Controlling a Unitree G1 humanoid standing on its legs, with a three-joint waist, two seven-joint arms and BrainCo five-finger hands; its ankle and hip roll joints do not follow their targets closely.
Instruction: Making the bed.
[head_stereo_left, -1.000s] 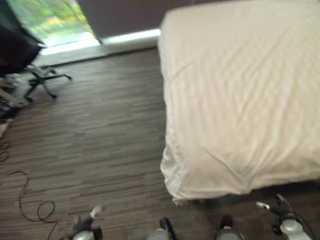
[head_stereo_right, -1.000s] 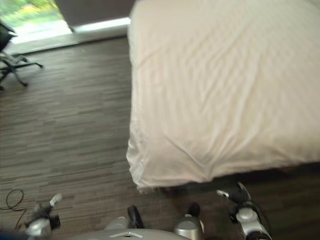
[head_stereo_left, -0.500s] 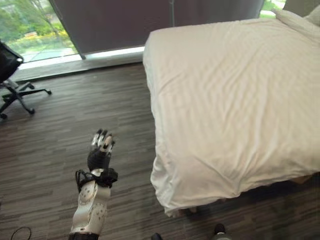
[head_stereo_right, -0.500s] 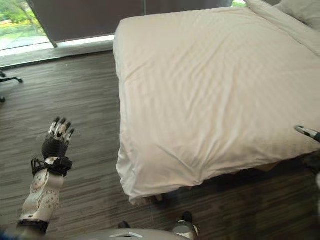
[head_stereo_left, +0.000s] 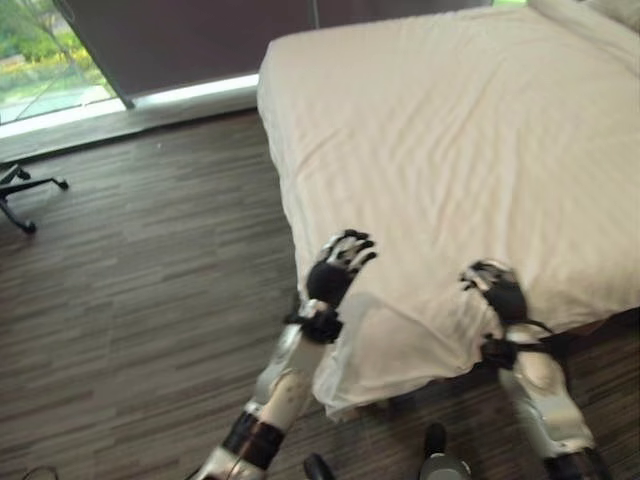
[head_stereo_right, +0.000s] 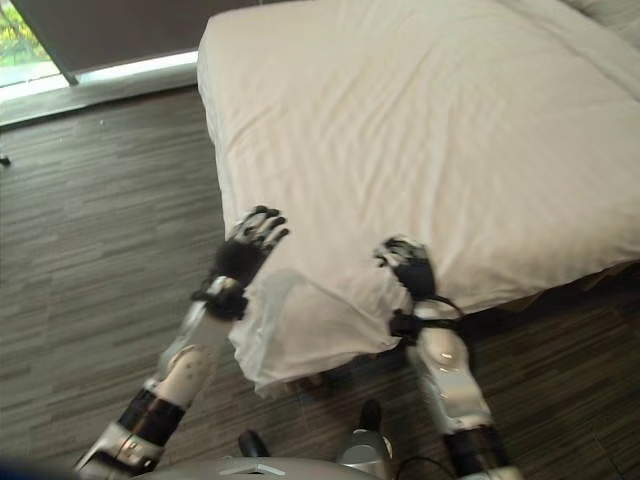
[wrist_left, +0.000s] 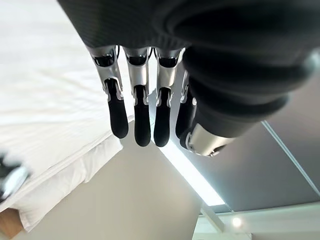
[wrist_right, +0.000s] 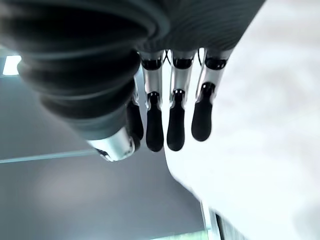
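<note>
we have both arms stretched forward toward the near left corner of the bed (head_stereo_left: 470, 130), which fills the right and far part of the scene under a white sheet (head_stereo_right: 420, 130) that drapes over the near edge and bunches at that corner. our left hand (head_stereo_left: 335, 270) is raised at the left side of the corner, back of the hand toward us, fingers (wrist_left: 135, 115) partly curled and closing, holding nothing; in the left wrist view they hang free with the sheet beyond them. our right hand (head_stereo_left: 497, 287) is over the near edge of the bed to the right of the corner, fingers (wrist_right: 172, 125) curled and closing, nothing clasped; whether the tips touch the sheet we cannot tell. the two hands are apart, with the bunched corner of the sheet between them. dark wood floor (head_stereo_left: 140, 270) lies to the left, with a window strip (head_stereo_left: 60, 105) far left.
</note>
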